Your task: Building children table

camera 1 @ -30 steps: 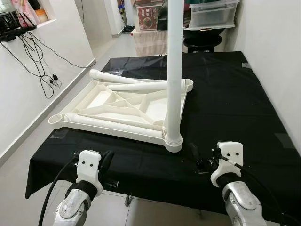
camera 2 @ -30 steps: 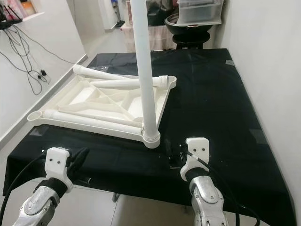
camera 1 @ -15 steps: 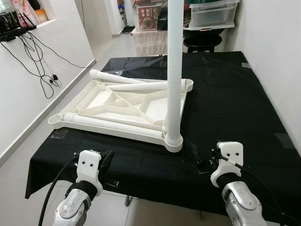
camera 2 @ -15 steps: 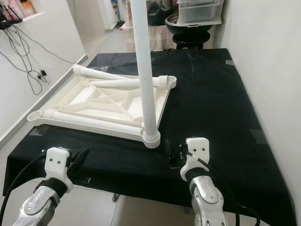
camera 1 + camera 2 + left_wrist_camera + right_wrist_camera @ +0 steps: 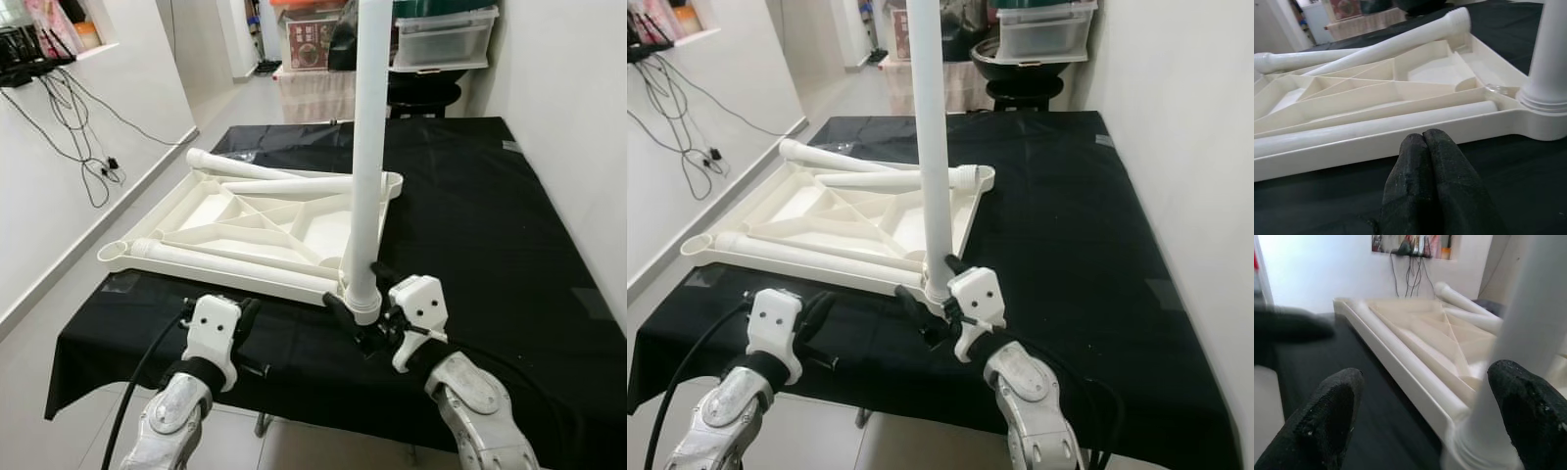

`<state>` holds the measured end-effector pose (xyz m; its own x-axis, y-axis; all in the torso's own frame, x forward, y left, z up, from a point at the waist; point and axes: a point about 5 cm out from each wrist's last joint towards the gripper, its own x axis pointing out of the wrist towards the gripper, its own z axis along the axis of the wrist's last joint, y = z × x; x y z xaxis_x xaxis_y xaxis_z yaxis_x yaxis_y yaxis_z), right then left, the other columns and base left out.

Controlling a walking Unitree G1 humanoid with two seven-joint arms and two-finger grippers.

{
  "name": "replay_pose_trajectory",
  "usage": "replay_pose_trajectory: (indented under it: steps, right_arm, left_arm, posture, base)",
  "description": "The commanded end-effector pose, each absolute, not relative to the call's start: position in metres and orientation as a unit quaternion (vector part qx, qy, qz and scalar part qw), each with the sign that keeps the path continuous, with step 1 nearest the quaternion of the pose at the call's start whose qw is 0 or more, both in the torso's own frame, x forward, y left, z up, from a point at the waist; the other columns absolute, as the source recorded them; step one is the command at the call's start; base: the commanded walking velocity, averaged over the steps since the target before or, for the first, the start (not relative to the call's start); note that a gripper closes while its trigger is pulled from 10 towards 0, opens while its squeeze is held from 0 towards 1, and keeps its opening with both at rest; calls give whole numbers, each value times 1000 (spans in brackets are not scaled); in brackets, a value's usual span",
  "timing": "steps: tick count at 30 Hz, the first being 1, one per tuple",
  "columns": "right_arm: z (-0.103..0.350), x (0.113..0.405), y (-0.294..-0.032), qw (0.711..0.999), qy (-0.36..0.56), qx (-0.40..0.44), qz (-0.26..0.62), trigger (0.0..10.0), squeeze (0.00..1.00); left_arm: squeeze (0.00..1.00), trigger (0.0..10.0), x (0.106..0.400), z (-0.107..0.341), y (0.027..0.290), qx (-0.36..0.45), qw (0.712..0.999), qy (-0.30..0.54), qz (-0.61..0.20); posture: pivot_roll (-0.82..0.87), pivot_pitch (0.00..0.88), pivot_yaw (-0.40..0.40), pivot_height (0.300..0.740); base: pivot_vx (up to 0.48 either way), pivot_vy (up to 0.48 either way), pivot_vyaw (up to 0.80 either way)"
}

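a white plastic children's table top [image 5: 257, 227] lies upside down on a black cloth-covered table [image 5: 470, 215], its ribbed underside facing up. one white leg [image 5: 368, 147] already stands upright in the corner socket nearest the robot, rising out past the top of the frame. three loose legs [image 5: 250, 270] lie across the table top: one along its near edge, two more toward its far side.

the change over the last second is in the right arm. the right gripper [image 5: 355, 308], which was hanging back near the cloth's front edge and well to the right of the upright leg, has now swung in to the foot of that leg. its two black fingers [image 5: 1334, 411] are spread wide, one on each side of the leg's base just above the socket collar, not yet closed on it. the right wrist view is blurred, which suggests the arm is still travelling.

the left gripper [image 5: 1427, 183] has also come a little closer to the table top. it hovers low over the black cloth, just in front of the table top's near edge and to the left of the upright leg, with its fingers pressed together and holding nothing.

this probably means the robot is about to clamp the standing leg, likely to press or twist it firmly into its socket, before the three loose legs are fitted.
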<state>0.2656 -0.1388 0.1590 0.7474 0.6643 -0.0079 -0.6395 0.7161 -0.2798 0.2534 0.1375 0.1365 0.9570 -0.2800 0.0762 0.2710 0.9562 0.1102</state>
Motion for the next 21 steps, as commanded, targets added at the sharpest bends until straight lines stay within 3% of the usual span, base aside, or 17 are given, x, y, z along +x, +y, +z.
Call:
replay_pose_trajectory:
  steps: [1,4,5,6,7,8,12,13,21]
  right_arm:
    - [163,280,-142,898,-28,-174,404,10000,35]
    - [165,288,-144,892,-20,-192,409,10000,35]
    - [168,297,-146,889,-18,-206,409,10000,345]
    - [170,307,-149,885,-16,-214,413,10000,765]
    - [170,307,-149,885,-16,-214,413,10000,765]
    - [176,321,-155,881,-11,-217,421,10000,761]
    - [181,327,-160,877,-3,-207,434,10000,702]
    - [185,329,-163,871,3,-199,449,10000,24]
    - [199,342,-170,845,23,-177,504,10000,0]
  left_arm:
    - [0,10000,249,140,132,58,982,-56,-170]
    - [0,10000,248,141,129,59,980,-58,-182]
    - [0,10000,245,143,125,72,976,-70,-195]
    - [0,10000,241,144,121,77,971,-75,-214]
    - [0,10000,241,144,121,77,971,-75,-214]
    - [0,10000,232,144,116,75,966,-74,-237]
    - [0,10000,224,143,114,65,963,-68,-252]
    - [0,10000,219,143,114,55,961,-66,-262]
    - [0,10000,205,144,109,24,953,-54,-297]
  posture:
    - [-20,70,72,740]
    - [-20,70,72,740]
    - [-8,71,63,740]
    - [0,75,59,740]
    - [0,75,59,740]
    - [18,94,50,740]
    - [28,105,44,740]
    - [34,122,40,740]
    - [53,158,38,740]
  base:
    - [0,0,0]
    - [0,0,0]
    - [0,0,0]
    - [0,0,0]
    - [0,0,0]
    - [0,0,0]
    - [0,0,0]
    - [0,0,0]
    - [0,0,0]
